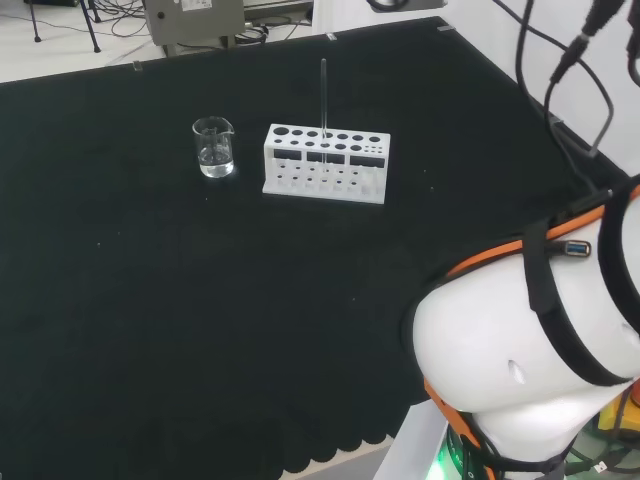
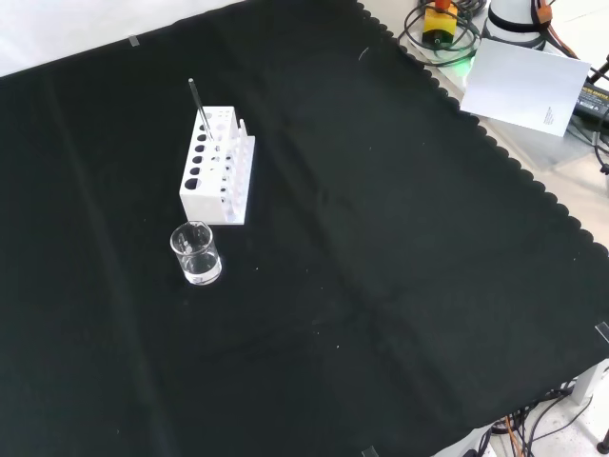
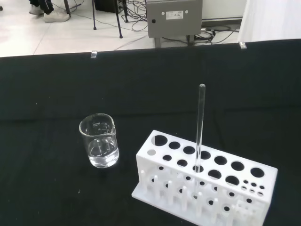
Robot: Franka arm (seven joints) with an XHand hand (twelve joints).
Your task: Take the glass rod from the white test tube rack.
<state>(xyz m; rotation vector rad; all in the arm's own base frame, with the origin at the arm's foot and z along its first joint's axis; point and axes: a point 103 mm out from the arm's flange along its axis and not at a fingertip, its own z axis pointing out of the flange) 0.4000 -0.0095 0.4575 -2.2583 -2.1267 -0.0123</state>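
A thin glass rod [image 1: 323, 95] stands upright in a hole of the white test tube rack [image 1: 325, 165] on the black cloth. In the front view the rod [image 2: 199, 114] leans slightly out of the rack [image 2: 218, 178] near the cloth's upper left. The wrist view has the rod [image 3: 199, 127] rising from a middle hole of the rack [image 3: 204, 181], close ahead. Nothing touches the rod or the rack.
A small clear glass beaker [image 1: 214, 147] stands left of the rack in the head view, and just in front of it in the front view [image 2: 196, 253]. The arm's white link [image 1: 530, 340] fills the head view's lower right. A paper sheet [image 2: 525, 86] lies off the cloth.
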